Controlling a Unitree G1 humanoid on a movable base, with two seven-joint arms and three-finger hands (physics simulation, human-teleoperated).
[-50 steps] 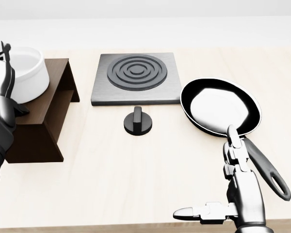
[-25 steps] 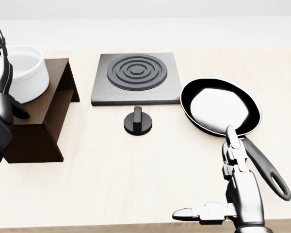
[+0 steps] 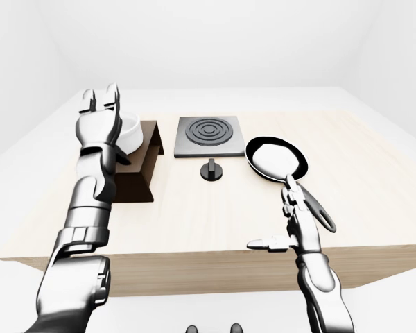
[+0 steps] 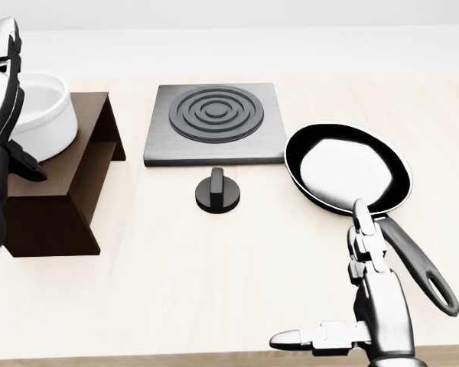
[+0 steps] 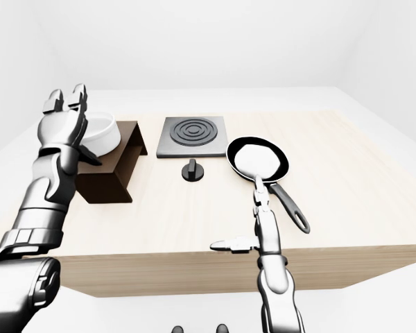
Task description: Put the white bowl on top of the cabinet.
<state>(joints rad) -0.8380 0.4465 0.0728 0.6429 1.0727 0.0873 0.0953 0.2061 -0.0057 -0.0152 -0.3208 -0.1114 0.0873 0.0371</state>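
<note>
The white bowl (image 4: 40, 115) sits on top of the dark wooden cabinet (image 4: 65, 183), at the left of the head view; the left hand (image 5: 64, 125) is raised beside it, fingers spread, gripping nothing; rightward lie the burner plate (image 4: 213, 122), knob (image 4: 217, 191) and frying pan (image 4: 348, 168); the right hand (image 4: 359, 306) hovers with fingers splayed, empty.

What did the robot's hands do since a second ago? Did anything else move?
The left hand rose toward the top of the head view beside the white bowl, fingers open, holding nothing. The right hand barely shifted. The bowl on the cabinet, the pan, hob and knob stayed put.
</note>
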